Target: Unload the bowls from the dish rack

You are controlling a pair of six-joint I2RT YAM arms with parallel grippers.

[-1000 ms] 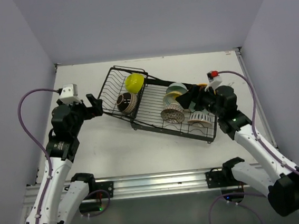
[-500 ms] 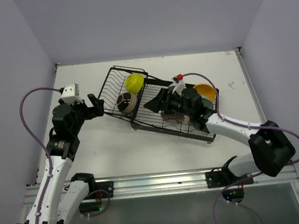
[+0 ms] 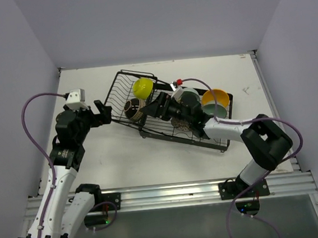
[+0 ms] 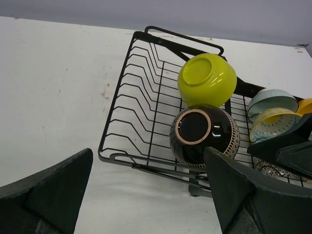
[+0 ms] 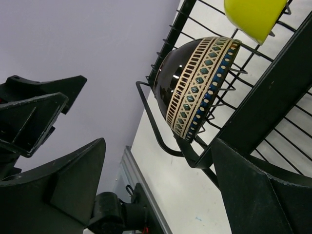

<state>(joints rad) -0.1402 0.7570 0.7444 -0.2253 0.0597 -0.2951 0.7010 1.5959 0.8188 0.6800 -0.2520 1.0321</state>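
Observation:
The black wire dish rack [image 3: 114,95] lies slanted across the middle of the table. In its basket section a yellow-green bowl [image 3: 143,88] rests beside a dark brown striped bowl [image 3: 134,108] that stands on edge. My right gripper [image 3: 155,106] reaches over the flat section and stands open just right of the dark bowl [image 5: 200,85], with nothing between its fingers. My left gripper [image 3: 103,112] hangs open off the rack's left side, facing the dark bowl [image 4: 204,134] and the yellow-green bowl [image 4: 207,79]. An orange-yellow bowl [image 3: 215,97] and a pale teal bowl [image 3: 219,110] sit at the rack's right end.
Lilac walls close in the table on the left, back and right. A metal rail [image 3: 166,194] with both arm bases runs along the near edge. Purple cables [image 3: 28,109] loop from each wrist. A patterned bowl [image 3: 182,126] lies partly under my right arm.
My right arm has swung left across the rack, from its right end to beside the dark bowl, uncovering the orange-yellow bowl. The left arm has barely moved.

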